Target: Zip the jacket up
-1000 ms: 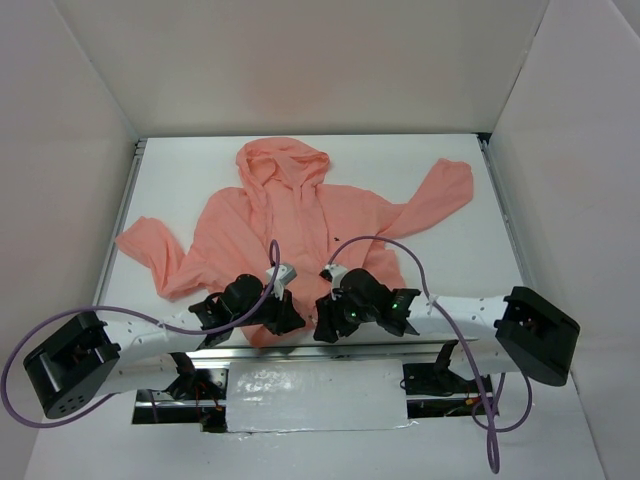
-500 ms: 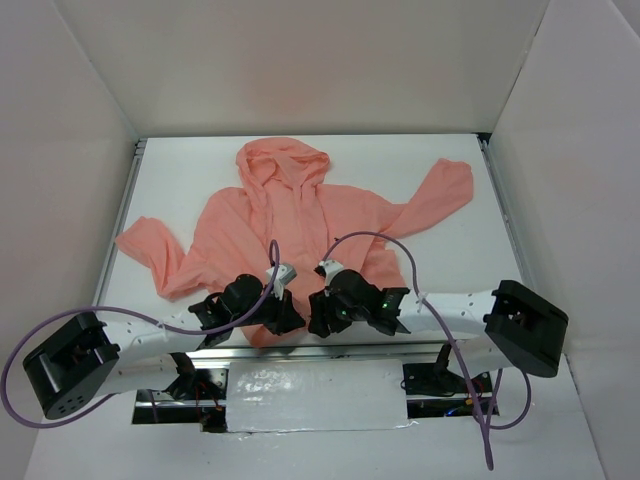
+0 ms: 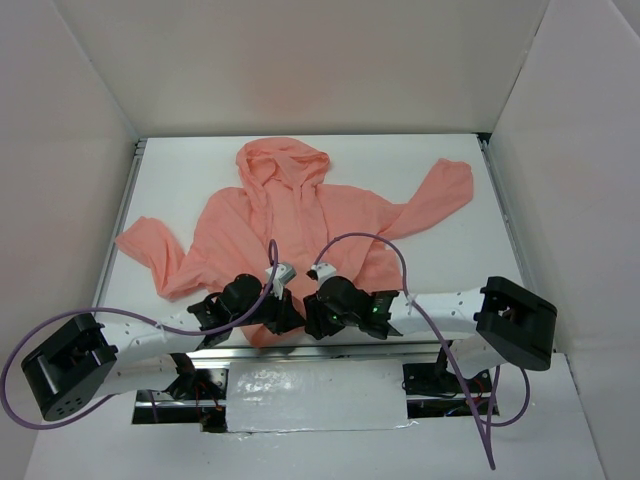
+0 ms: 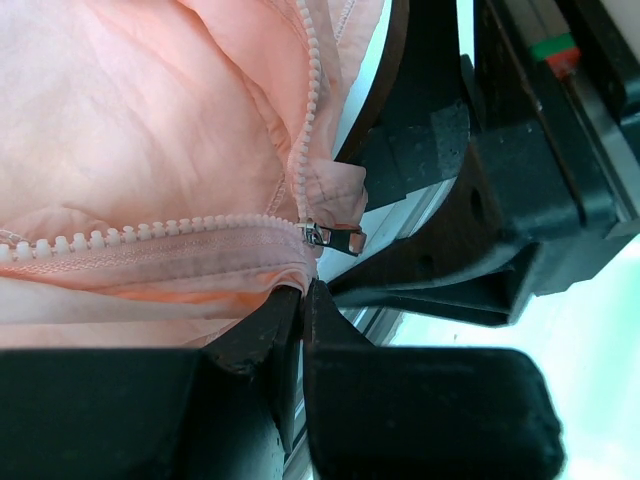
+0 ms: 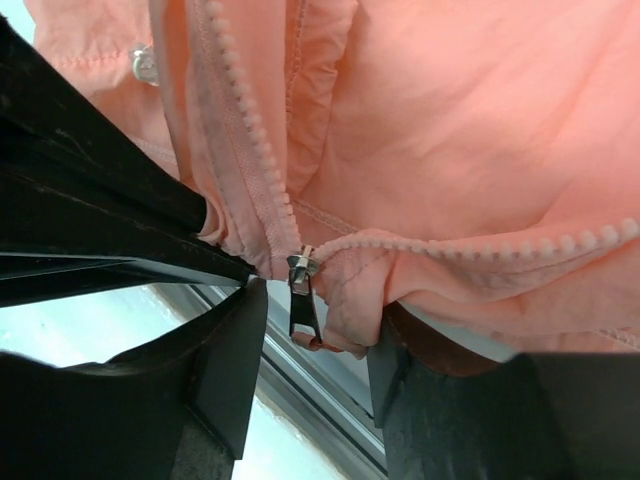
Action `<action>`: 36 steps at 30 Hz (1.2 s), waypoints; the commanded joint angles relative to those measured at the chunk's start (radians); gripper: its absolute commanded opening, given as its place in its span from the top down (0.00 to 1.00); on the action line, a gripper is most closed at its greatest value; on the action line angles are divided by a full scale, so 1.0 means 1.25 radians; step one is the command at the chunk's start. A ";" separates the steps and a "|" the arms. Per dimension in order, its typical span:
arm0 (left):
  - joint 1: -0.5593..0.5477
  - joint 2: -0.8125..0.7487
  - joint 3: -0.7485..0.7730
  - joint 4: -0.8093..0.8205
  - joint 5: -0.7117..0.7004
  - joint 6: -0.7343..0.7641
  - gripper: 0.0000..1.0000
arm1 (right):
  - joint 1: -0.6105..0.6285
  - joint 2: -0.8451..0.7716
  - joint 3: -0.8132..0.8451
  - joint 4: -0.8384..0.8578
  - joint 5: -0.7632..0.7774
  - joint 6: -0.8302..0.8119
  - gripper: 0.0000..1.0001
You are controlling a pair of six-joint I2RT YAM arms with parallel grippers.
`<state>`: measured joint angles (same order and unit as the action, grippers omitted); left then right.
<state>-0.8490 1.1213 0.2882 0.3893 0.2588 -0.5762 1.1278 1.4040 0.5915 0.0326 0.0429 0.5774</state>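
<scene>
The left gripper (image 4: 302, 300) has its black fingers pressed together on the near hem of the salmon-pink, thin-fabric hooded jacket (image 3: 300, 215), just beside the small metal zipper slider (image 4: 317, 234). The right gripper (image 5: 318, 325) is spread, its fingers straddling the slider's dangling grey metal pull tab (image 5: 303, 310) without closing on it. The two grippers sit very close together at the near edge of the white table (image 3: 460, 250). The jacket lies flat and front up, hood at the far side, sleeves thrown out left and right. Its pink zipper teeth (image 5: 245, 130) part beyond the slider. The cloth looks light, limp and prone to bunching, so the hem likely needs holding taut. The tab, small and probably slippery, seems the place to pinch and draw toward the hood.
</scene>
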 commanded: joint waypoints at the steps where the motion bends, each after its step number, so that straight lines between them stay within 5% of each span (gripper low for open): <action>1: -0.003 -0.015 0.025 0.035 0.011 0.016 1.00 | 0.010 0.001 0.021 -0.003 0.055 0.036 0.52; 19: -0.003 -0.023 0.023 0.032 0.011 0.017 1.00 | 0.068 -0.010 0.010 -0.068 0.175 0.136 0.57; 36: -0.003 -0.022 0.027 0.030 0.015 0.018 1.00 | 0.102 -0.021 0.015 -0.101 0.275 0.213 0.72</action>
<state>-0.8490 1.1149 0.2882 0.3893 0.2604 -0.5762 1.2381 1.4021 0.5888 -0.0570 0.3271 0.7971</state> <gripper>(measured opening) 0.148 0.287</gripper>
